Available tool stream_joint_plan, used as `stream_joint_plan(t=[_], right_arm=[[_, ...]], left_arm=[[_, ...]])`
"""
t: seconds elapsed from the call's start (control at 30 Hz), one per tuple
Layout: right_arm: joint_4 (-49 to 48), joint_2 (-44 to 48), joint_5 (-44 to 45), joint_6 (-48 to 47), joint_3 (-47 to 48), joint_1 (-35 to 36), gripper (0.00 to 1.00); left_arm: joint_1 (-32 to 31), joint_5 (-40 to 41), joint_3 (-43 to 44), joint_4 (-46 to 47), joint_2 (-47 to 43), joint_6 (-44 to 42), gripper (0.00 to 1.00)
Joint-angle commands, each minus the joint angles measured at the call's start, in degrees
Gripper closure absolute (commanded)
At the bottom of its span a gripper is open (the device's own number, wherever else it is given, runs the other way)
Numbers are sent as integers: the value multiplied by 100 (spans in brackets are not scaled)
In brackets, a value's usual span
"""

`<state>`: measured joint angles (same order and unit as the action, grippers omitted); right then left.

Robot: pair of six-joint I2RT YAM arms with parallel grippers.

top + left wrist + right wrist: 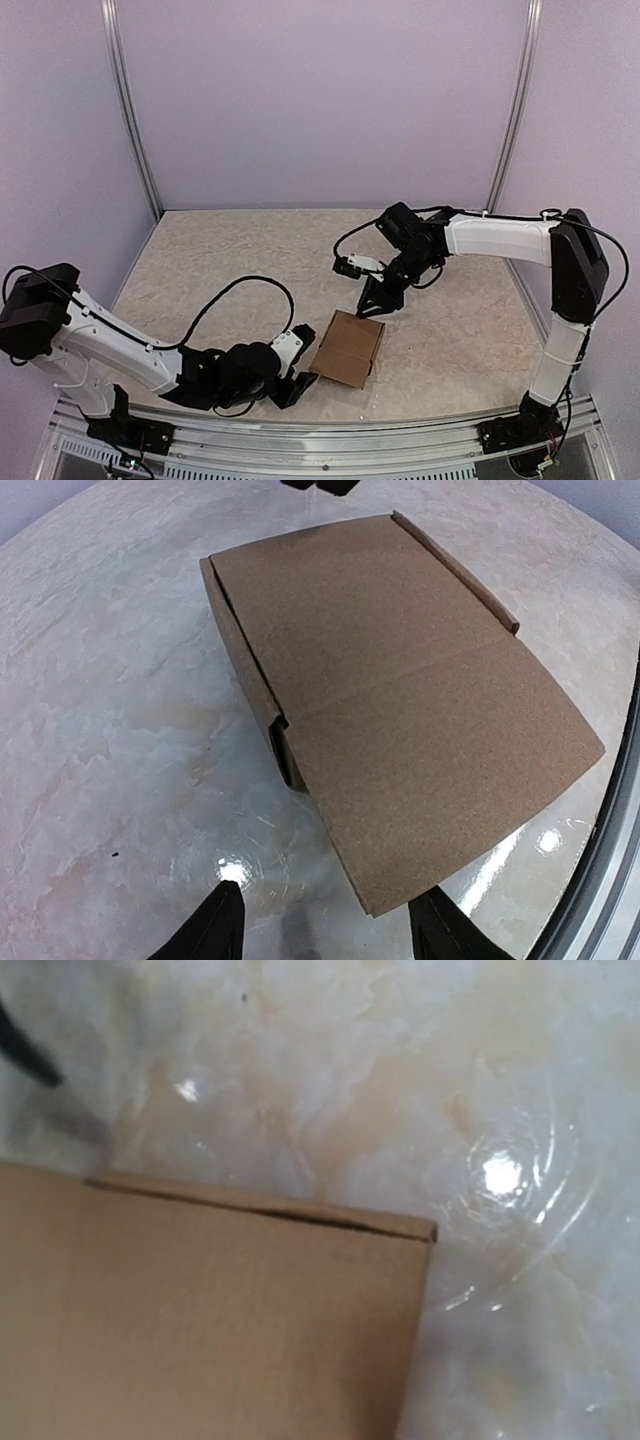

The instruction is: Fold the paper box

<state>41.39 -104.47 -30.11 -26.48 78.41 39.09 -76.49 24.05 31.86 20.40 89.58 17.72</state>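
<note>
The paper box [347, 347] is a flat brown carton, its front flap still sticking out, lying on the marbled table, just front of centre. In the left wrist view the paper box [400, 700] has its lid down, with a side flap gap on its left. My left gripper [297, 378] is open, low at the box's near-left corner. That corner lies just ahead of the two black fingertips [215, 925] and touches neither. My right gripper [375, 303] hovers at the box's far edge. Its fingers are out of the right wrist view, which shows only the box's far corner [200, 1310].
A metal rail [330, 440] runs along the table's near edge, close behind the left gripper; it also shows in the left wrist view [625, 860]. Purple walls enclose the back and sides. A black cable [250, 285] loops over the left arm.
</note>
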Motion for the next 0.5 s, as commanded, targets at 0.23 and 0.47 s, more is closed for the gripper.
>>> stream_joint_plan(t=[0.23, 0.47], right_arm=[[-96, -555, 40, -33, -114, 11, 86], [43, -930, -339, 111, 143, -188, 92]], left_arm=[[-396, 353, 471, -565, 239, -195, 44], [-503, 685, 447, -802, -82, -198, 44]])
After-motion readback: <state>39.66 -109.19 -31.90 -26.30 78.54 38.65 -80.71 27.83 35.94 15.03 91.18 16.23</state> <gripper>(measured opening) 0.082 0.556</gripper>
